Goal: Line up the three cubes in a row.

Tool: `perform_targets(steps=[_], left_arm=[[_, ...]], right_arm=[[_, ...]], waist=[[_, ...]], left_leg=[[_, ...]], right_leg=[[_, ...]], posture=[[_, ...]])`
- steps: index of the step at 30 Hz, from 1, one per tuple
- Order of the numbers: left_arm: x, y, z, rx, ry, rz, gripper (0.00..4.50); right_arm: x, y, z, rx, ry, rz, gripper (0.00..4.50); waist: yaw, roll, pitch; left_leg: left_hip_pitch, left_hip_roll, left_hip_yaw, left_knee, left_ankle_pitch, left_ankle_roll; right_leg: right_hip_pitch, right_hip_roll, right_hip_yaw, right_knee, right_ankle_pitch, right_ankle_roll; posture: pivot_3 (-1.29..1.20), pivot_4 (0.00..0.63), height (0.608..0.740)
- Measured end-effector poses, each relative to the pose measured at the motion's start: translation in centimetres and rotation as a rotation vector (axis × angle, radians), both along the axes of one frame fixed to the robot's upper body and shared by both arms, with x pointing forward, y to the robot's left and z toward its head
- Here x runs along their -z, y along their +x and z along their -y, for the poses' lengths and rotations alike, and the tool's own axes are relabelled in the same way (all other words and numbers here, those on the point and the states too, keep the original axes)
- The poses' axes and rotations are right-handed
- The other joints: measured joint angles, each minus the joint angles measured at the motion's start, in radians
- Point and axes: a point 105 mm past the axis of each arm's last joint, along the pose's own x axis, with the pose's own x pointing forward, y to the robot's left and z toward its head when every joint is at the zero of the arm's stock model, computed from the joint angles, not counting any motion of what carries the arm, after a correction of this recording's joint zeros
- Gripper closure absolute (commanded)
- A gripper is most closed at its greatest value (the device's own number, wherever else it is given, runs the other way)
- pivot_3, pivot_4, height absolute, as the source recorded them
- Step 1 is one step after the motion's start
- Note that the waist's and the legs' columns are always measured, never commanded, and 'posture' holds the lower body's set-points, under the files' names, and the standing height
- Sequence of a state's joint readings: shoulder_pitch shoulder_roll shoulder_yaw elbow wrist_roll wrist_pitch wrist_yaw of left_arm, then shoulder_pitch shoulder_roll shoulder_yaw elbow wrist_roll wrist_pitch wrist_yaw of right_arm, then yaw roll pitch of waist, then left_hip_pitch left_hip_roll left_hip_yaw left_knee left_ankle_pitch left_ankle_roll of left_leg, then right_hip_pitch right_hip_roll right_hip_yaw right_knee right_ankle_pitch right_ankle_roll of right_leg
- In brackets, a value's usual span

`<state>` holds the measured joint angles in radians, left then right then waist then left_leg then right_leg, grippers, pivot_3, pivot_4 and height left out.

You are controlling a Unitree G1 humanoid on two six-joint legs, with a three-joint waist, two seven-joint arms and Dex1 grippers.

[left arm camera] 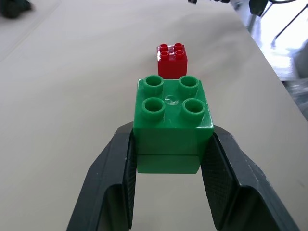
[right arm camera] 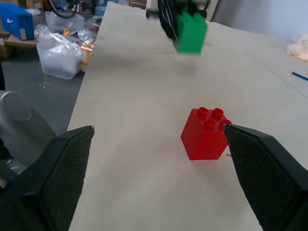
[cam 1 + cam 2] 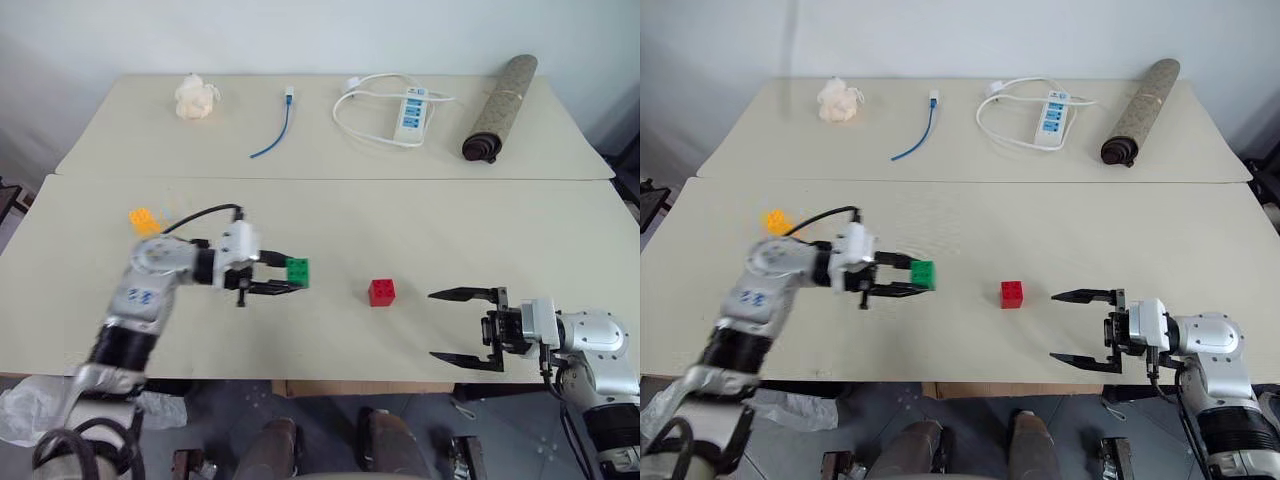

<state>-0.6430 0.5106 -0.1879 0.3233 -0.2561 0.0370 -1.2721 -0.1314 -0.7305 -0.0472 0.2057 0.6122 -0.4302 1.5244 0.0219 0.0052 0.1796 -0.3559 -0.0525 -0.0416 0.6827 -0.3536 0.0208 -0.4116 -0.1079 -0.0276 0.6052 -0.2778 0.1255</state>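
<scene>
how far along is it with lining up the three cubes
Nothing is lined up yet. In hand: the left hand is shut on the green cube, carried above the table towards the red cube. Left: setting green down beside red, then fetching the orange-yellow cube, which sits far off on the robot's left. The right hand waits open by the red cube, holding nothing.

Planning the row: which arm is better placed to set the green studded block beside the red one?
Left. The left gripper is already shut on the green studded plastic block, lifted and facing the red studded plastic block. The right gripper is open and holds nothing.
</scene>
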Motion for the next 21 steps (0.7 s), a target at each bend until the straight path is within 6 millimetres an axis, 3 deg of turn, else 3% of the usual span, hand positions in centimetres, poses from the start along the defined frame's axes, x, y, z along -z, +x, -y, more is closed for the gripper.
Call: perform_targets(steps=[5,13,14,17,20,21], left_arm=[[3.1,0.8,0.9,-0.001,0.055,-0.060,3.01],[3.2,0.9,0.6,0.019,0.074,-0.042,3.01],[3.2,0.9,0.5,0.019,0.072,-0.047,2.28],[3.1,1.0,0.0,-0.001,0.064,-0.043,1.40],[1.7,0.8,-1.5,-0.031,0.012,-0.023,0.47],[0.9,0.4,-2.7,-0.055,-0.018,0.003,0.47]], right_arm=[[0.0,-0.5,-0.1,0.024,0.005,-0.004,0.00],[-0.1,-1.0,-0.3,0.051,0.028,-0.007,0.00],[-0.1,-1.0,-0.4,0.051,0.030,-0.007,0.00],[-0.3,-0.6,-0.9,0.059,0.060,-0.017,0.00],[-1.2,-0.1,-2.0,0.044,0.101,-0.009,0.00],[-1.7,0.2,-2.5,0.026,0.113,0.002,0.00]], waist=[[-0.002,-0.001,0.000],[0.002,-0.001,0.001],[0.002,-0.001,0.001],[0.000,-0.001,0.001],[-0.004,-0.001,0.001],[-0.011,-0.001,0.001]], left_leg=[[0.000,0.002,0.001,0.000,0.000,0.000],[0.000,0.002,0.000,0.001,0.000,0.000],[0.000,0.002,0.000,0.001,0.000,0.000],[0.000,0.002,0.000,0.001,0.000,0.000],[0.000,0.003,0.000,0.001,0.000,-0.001],[0.000,0.004,0.001,0.001,0.000,-0.001]], right_leg=[[-0.001,0.002,0.001,0.000,0.000,0.000],[-0.001,0.001,0.001,0.000,0.000,0.001],[-0.001,0.001,0.001,0.001,0.000,0.000],[-0.001,0.001,0.001,0.001,0.000,0.000],[-0.002,-0.002,0.002,0.001,0.000,0.000],[-0.002,-0.002,0.003,0.001,0.000,0.000]], posture=[[0.00,0.150,0.740],[0.00,0.150,0.740],[0.00,0.150,0.740],[0.00,0.150,0.740],[0.00,0.150,0.740],[0.00,0.150,0.740]])
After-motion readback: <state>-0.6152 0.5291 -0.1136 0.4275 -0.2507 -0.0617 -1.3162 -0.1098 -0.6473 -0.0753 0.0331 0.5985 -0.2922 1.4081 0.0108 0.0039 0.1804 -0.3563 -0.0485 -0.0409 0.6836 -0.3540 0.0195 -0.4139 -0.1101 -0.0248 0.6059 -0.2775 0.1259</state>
